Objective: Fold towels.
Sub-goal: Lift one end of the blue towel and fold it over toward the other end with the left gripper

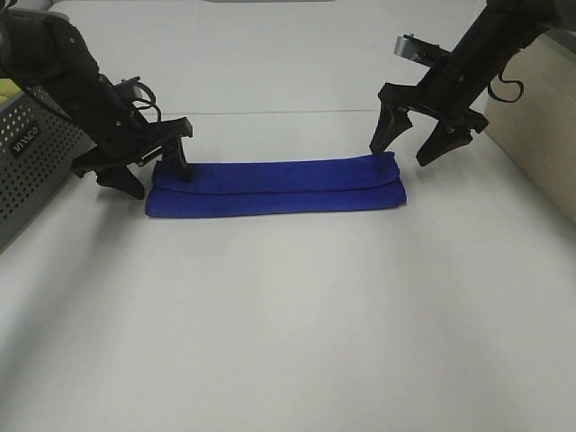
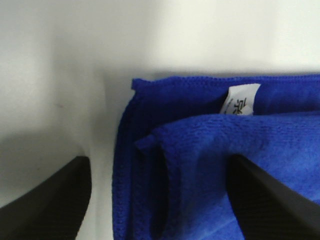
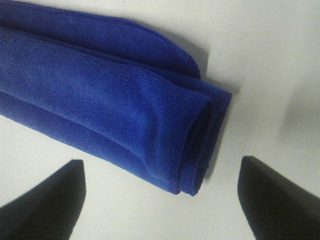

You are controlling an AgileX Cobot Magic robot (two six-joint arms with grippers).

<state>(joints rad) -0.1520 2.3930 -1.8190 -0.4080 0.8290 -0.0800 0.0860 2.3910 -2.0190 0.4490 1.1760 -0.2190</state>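
The royal-blue towel lies folded into a long narrow strip across the middle of the white table. My left gripper is open at the towel's left end, one finger on the towel, the other on the table beside it. In the left wrist view the towel's folded layers and its white label show between the fingers. My right gripper is open and empty, just above and behind the towel's right end. The right wrist view shows that folded end between the fingers.
A grey perforated plastic basket stands at the left edge beside my left arm. A beige box stands at the right edge behind my right arm. The white table stretches bare in front of the towel.
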